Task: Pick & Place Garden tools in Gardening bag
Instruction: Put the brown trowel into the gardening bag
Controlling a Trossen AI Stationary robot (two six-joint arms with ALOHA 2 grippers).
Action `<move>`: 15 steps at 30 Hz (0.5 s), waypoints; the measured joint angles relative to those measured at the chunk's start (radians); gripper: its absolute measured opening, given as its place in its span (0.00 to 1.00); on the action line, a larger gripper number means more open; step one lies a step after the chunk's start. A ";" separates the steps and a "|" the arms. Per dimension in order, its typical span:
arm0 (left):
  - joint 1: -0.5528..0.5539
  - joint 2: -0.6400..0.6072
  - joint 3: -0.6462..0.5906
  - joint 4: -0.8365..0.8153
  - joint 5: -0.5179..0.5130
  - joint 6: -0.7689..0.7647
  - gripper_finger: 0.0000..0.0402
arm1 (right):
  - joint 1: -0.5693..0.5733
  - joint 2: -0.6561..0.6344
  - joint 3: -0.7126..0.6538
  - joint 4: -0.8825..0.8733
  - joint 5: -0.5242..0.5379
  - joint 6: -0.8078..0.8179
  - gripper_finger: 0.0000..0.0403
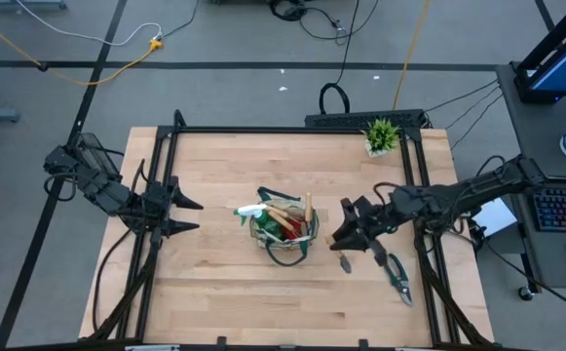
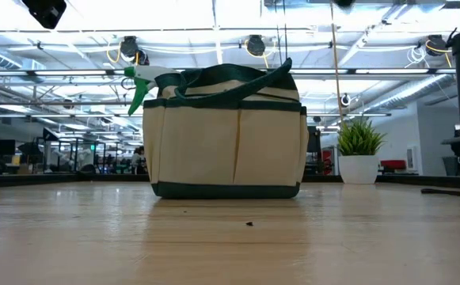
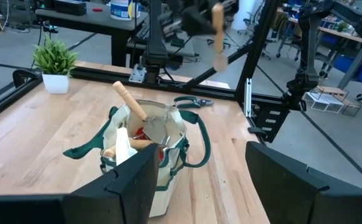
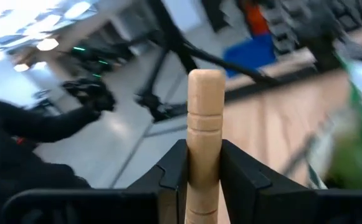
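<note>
The gardening bag (image 1: 284,232) (image 2: 226,134) stands mid-table, with a green spray bottle (image 1: 251,211) (image 2: 145,82), wooden-handled tools (image 3: 129,99) and something red inside. To its right my right gripper (image 1: 344,234) (image 4: 204,149) is shut on a wooden-handled tool (image 3: 217,31) above the table. Green-handled pruning shears (image 1: 397,277) lie flat on the table near the right edge. Left of the bag my left gripper (image 1: 187,215) (image 3: 199,162) hangs open, facing the bag and touching nothing. My right gripper pinches the tool's round wooden handle (image 4: 204,158) between its two fingers, a little back from the handle's free end (image 4: 204,87), which sticks out past them. The tool is lifted clear of the table, and its pale metal end (image 3: 220,60) hangs below the gripper.
A small potted plant (image 1: 381,136) (image 2: 360,150) stands at the far right corner of the table. The black frame rails (image 1: 166,175) run along the table's left, far and right sides. Bare wood (image 1: 263,302) lies between the bag and the near edge.
</note>
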 joint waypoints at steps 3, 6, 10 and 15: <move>0.000 0.000 0.000 0.000 0.000 -0.001 0.61 | 0.000 0.000 0.000 0.101 -0.071 -0.065 0.15; 0.000 0.000 0.000 0.000 0.000 -0.002 0.61 | 0.000 0.000 0.000 0.194 -0.140 -0.119 0.15; 0.000 0.000 0.000 0.001 0.000 -0.002 0.61 | 0.000 0.000 0.000 0.307 -0.219 -0.190 0.15; 0.000 0.000 0.000 0.001 0.000 -0.002 0.61 | 0.000 -0.001 0.000 0.465 -0.343 -0.272 0.15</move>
